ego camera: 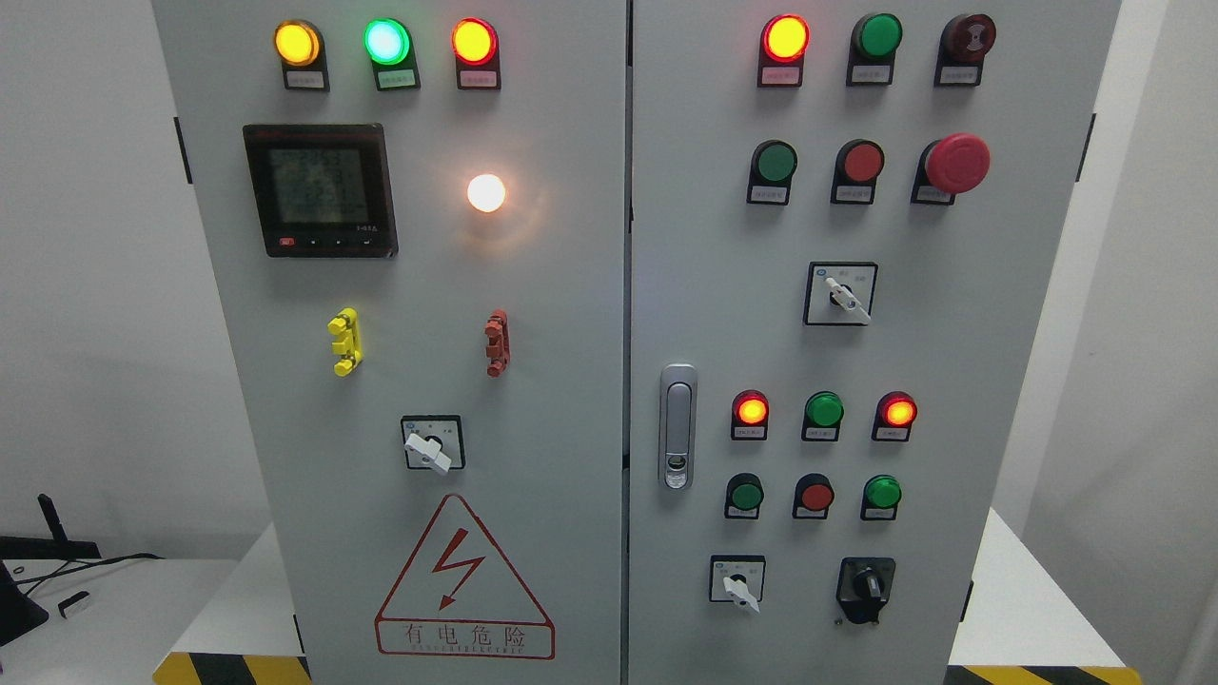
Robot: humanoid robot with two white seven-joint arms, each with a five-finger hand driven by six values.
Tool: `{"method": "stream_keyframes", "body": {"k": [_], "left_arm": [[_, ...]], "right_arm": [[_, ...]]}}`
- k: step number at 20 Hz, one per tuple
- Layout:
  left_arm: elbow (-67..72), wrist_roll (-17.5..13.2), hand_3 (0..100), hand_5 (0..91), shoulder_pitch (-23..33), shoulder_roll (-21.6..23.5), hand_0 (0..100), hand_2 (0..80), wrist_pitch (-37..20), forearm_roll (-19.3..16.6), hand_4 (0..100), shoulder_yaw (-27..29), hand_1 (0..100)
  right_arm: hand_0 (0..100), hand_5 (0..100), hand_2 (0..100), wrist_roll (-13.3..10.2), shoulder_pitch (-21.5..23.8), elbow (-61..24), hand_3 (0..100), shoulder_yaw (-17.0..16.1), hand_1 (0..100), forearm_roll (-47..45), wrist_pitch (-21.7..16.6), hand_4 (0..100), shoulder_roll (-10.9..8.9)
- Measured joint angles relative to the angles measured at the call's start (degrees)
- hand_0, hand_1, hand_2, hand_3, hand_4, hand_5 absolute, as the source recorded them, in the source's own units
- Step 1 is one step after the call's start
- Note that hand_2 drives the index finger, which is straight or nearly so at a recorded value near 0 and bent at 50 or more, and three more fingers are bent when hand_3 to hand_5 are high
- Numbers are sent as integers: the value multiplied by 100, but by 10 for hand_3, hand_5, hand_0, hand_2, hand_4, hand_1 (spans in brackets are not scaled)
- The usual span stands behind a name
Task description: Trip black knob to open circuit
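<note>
Low on the right-hand cabinet door [999, 333], the black knob [866, 585] is seen beside a white selector switch [737, 585], its handle standing roughly upright. Neither robot hand is shown, so openness, grasp and the nearer arm cannot be told.

An electrical test lab or training room is suggested. The view is filled by a grey two-door control cabinet [533, 381] fitted with lit indicator lamps [386, 41], push buttons [775, 162], rotary switches [837, 295], a digital meter [319, 188] and a high-voltage warning sign [463, 580]. Plain white walls [86, 285] and hazard striping [228, 669] are seen around it.
</note>
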Motion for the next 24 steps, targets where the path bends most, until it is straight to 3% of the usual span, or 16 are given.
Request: {"method": "stream_keyframes", "body": {"k": [7, 14, 21, 24], "left_arm": [[0, 0, 0, 0, 0, 0, 120, 0, 0, 0, 0, 0, 389], [0, 0, 0, 0, 0, 1, 120, 0, -2, 0, 0, 0, 389], [0, 0, 0, 0, 0, 2, 120, 0, -3, 0, 0, 0, 389], [0, 0, 0, 0, 0, 2, 120, 0, -3, 0, 0, 0, 389]], "right_arm": [[324, 0, 0, 7, 78, -252, 9, 27, 175, 13, -9, 9, 0], [320, 0, 0, -85, 527, -1006, 33, 99, 179, 21, -17, 13, 0], [310, 0, 0, -279, 1014, -1912, 81, 189, 201, 26, -501, 42, 90], [313, 90, 0, -443, 1249, -2327, 168, 240, 203, 73, -775, 192, 136]]}}
